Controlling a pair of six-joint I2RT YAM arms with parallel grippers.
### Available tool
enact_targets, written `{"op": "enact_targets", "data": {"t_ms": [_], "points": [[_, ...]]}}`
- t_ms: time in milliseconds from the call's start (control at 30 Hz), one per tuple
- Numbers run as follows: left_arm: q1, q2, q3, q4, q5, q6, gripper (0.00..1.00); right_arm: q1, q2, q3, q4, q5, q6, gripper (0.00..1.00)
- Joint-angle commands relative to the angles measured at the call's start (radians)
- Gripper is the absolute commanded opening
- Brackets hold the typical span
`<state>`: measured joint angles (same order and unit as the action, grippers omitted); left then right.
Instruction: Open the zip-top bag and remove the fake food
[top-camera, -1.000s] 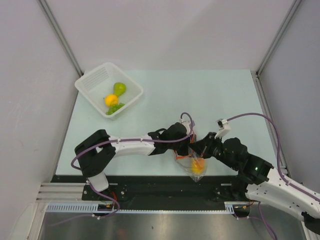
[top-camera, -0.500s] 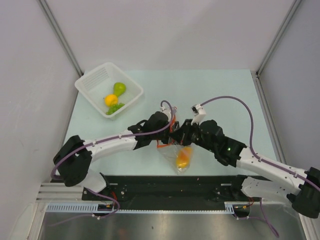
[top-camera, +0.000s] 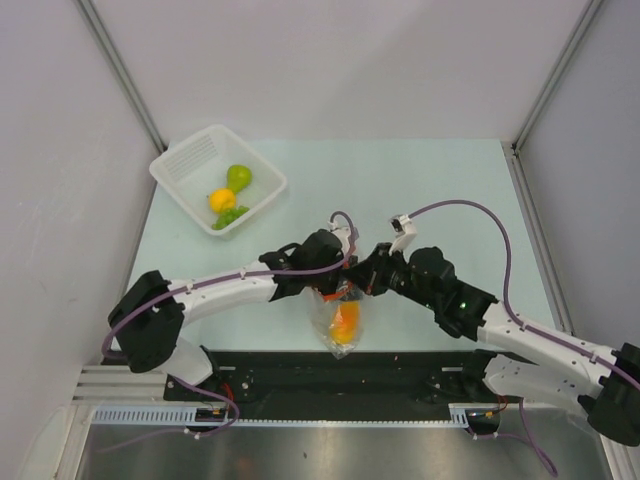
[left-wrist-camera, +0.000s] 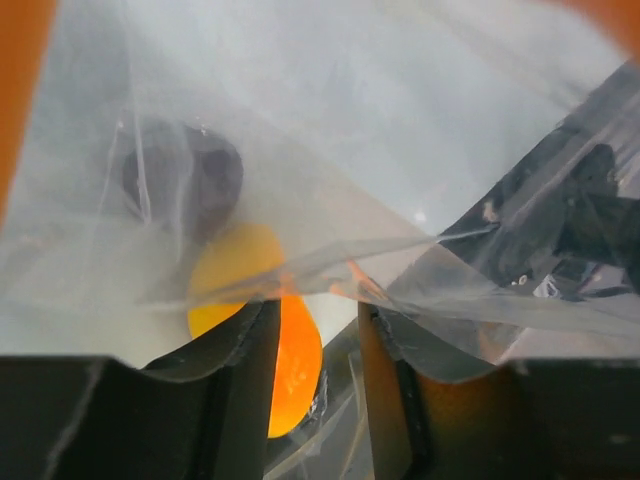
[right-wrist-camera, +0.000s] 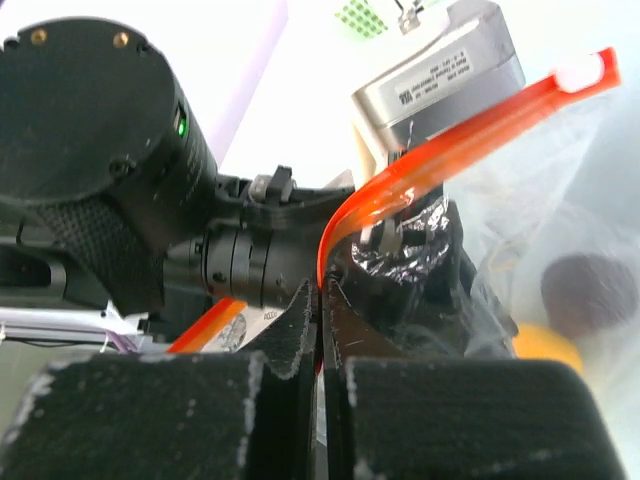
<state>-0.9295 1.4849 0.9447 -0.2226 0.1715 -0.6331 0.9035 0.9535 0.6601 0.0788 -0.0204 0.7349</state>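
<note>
One pale green counter (top-camera: 430, 190) reaches back to plain grey walls (top-camera: 330, 60). Over its near edge the clear zip-top bag (top-camera: 322, 318) hangs with an orange fruit (left-wrist-camera: 235, 270) and a dark round piece (left-wrist-camera: 185, 180) inside. The right hand (right-wrist-camera: 320, 300) is clenched on its red-orange zip strip (right-wrist-camera: 450, 140), while the left hand (left-wrist-camera: 316, 320) has film between narrowly parted fingers, grip uncertain. At far left, a white slotted basket (top-camera: 190, 155) contains a green pear (top-camera: 238, 176), a yellow-orange fruit (top-camera: 221, 199) and green bits (top-camera: 231, 214).
</note>
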Motion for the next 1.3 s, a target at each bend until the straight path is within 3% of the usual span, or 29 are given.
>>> {"op": "enact_targets", "data": {"t_ms": [0,67,233,633,800,867,1033,1267], "points": [[-0.02,0.008,0.009,0.019,0.003,0.029,0.39,-0.006,-0.087,-0.057,-0.008,0.019,0.026,0.0],[-0.041,0.032,0.044,-0.004,-0.007,0.042,0.38,-0.006,-0.113,-0.066,-0.043,0.054,0.023,0.0],[-0.092,0.071,0.065,-0.083,-0.05,0.056,0.49,-0.008,-0.163,-0.092,-0.1,0.071,0.027,0.0],[-0.115,-0.009,0.0,-0.175,-0.221,0.055,0.58,0.0,-0.139,-0.114,-0.056,0.046,0.054,0.0],[-0.12,0.012,-0.041,-0.159,-0.213,0.03,0.57,0.012,-0.119,-0.108,-0.047,0.051,0.057,0.0],[-0.124,0.018,-0.055,-0.149,-0.213,0.016,0.67,0.015,-0.114,-0.106,-0.048,0.053,0.055,0.0],[-0.134,0.064,-0.087,-0.091,-0.198,-0.026,0.74,0.021,-0.114,-0.105,-0.05,0.059,0.054,0.0],[-0.134,0.12,-0.144,0.048,-0.191,-0.077,0.66,0.029,-0.13,-0.109,-0.071,0.068,0.057,0.0]]}}
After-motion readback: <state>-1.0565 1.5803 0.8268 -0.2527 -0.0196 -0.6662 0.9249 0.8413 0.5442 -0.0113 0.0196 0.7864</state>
